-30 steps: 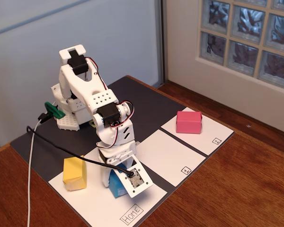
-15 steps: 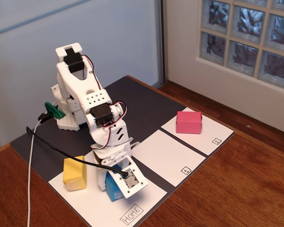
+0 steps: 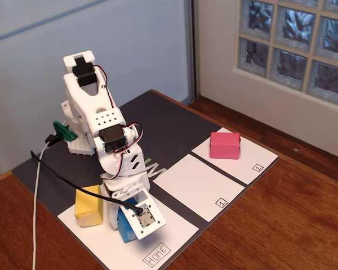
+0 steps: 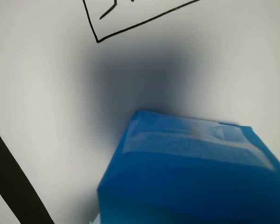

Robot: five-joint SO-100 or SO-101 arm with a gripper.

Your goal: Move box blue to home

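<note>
The box blue (image 3: pixel 124 232) is over the home sheet (image 3: pixel 174 233), close beside the yellow block, and my gripper (image 3: pixel 125 223) reaches down around it, shut on it. The arm's camera board hides most of the fingers and the box top. In the wrist view the box blue (image 4: pixel 191 182) fills the lower right, with its shadow on the white home paper (image 4: pixel 42 102) directly behind it. A corner of the boxed "Home" label (image 4: pixel 130 24) shows at the top. I cannot tell whether the box touches the paper.
A yellow block (image 3: pixel 89 206) stands on the home sheet's left end, almost touching the arm. A pink block (image 3: pixel 225 145) sits on the sheet labelled 2 (image 3: pixel 253 163). The sheet labelled 1 (image 3: pixel 200 188) lies between. A black cable (image 3: pixel 73 183) crosses the mat.
The arm has swung left and toward the front, carrying the blue box with it across the home sheet, closer to the yellow block. The other blocks stayed put.
</note>
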